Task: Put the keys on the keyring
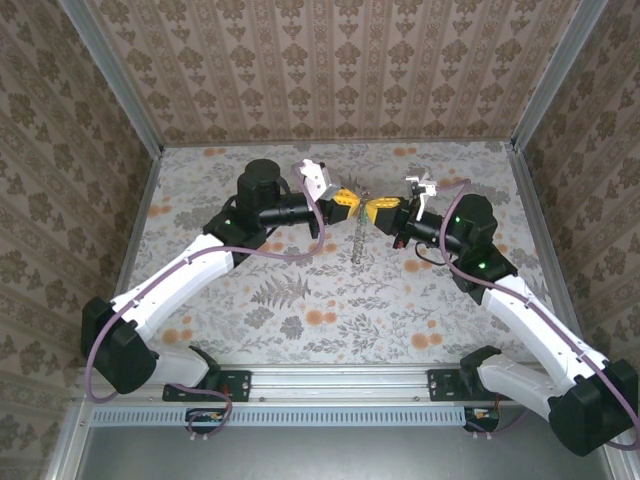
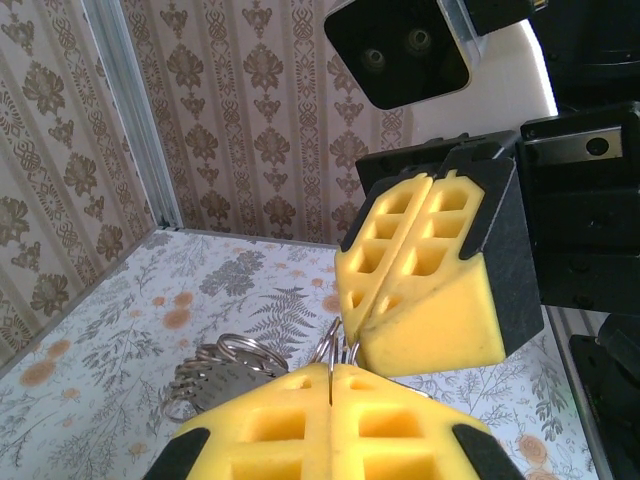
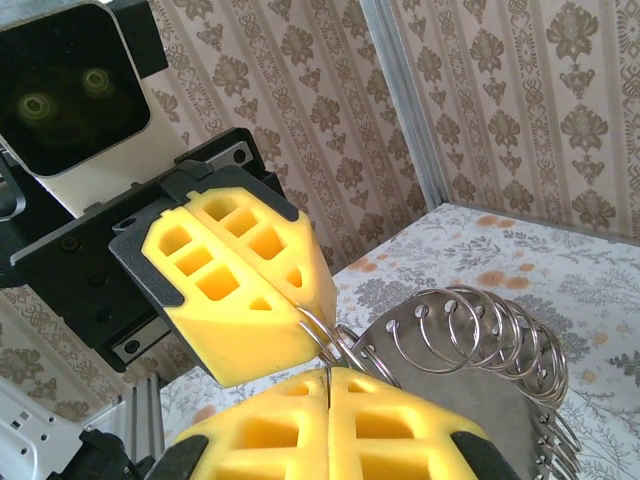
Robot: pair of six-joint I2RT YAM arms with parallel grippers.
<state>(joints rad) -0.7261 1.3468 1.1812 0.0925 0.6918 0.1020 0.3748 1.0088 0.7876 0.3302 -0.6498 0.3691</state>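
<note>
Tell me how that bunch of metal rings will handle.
Likely not floppy as a whole: the ring bunch is many silvery loops threaded along the edge of a flat, stiff grey plate trailing from the left gripper and right gripper, so it should swing. Its thin smooth wire may slip in the foam pads.

Left gripper (image 2: 330, 395) and right gripper (image 2: 392, 262), jaws closed, pinch one thin ring (image 2: 333, 340) beside silvery rings (image 2: 225, 368).

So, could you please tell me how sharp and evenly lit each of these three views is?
Top external: soft, even light, no hard shadows, though the split rings are too small to resolve. Left wrist: the rings look slightly soft, and the white housing at top right is very bright. Right wrist: the rings are sharp, with small glints.
</note>
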